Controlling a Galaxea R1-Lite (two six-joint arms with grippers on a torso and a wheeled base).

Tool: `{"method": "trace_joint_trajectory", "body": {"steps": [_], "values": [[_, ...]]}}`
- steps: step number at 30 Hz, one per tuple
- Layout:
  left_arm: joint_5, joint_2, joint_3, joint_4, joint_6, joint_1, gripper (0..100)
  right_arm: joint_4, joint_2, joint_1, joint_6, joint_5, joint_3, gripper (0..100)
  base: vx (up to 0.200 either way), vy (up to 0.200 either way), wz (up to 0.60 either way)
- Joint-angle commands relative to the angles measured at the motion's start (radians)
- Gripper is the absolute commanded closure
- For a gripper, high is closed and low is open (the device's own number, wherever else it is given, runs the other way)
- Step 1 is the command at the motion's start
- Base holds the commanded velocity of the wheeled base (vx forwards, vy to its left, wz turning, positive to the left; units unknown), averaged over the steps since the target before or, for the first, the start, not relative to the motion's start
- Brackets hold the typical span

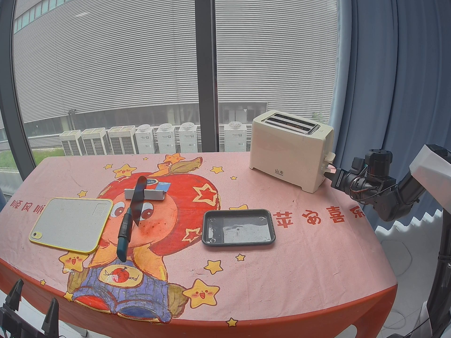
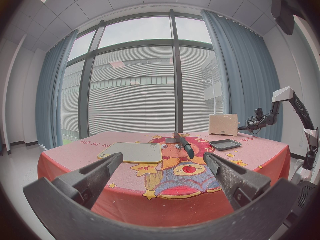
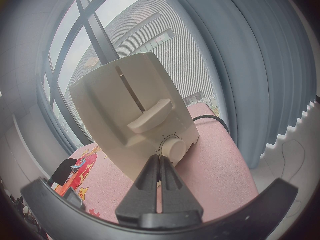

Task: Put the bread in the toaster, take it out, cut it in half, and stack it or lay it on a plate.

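At toaster (image 3: 133, 110) end, right pincer (image 3: 159, 159) pressed together, tips just beside dial (image 3: 173, 149); left pincer (image 2: 162, 156) wide apart, empty

Soft, even daylight enters through the window (image 1: 112, 48), and both wrist views bulge and darken at the edges.

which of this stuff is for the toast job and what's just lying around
For the job: toaster, knife, cutting board, black tray, right pincer, shut, by the toaster.
Just there: knife rest, curtain, tablecloth.
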Motion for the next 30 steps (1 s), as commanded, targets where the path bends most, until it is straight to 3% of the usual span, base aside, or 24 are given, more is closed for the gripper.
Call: {"method": "trace_joint_trajectory", "body": {"steps": [1,30], "values": [[0.0,-0.016,0.018,0.0,0.0,0.0,0,0.001,0.002,0.0,0.0,0.0,0.0,100,0.0,0.0,0.0],[0.001,-0.016,0.018,0.0,0.0,0.0,0,0.002,0.02,0.0,0.0,-0.006,0.005,100,0.0,0.0,0.0]]}}
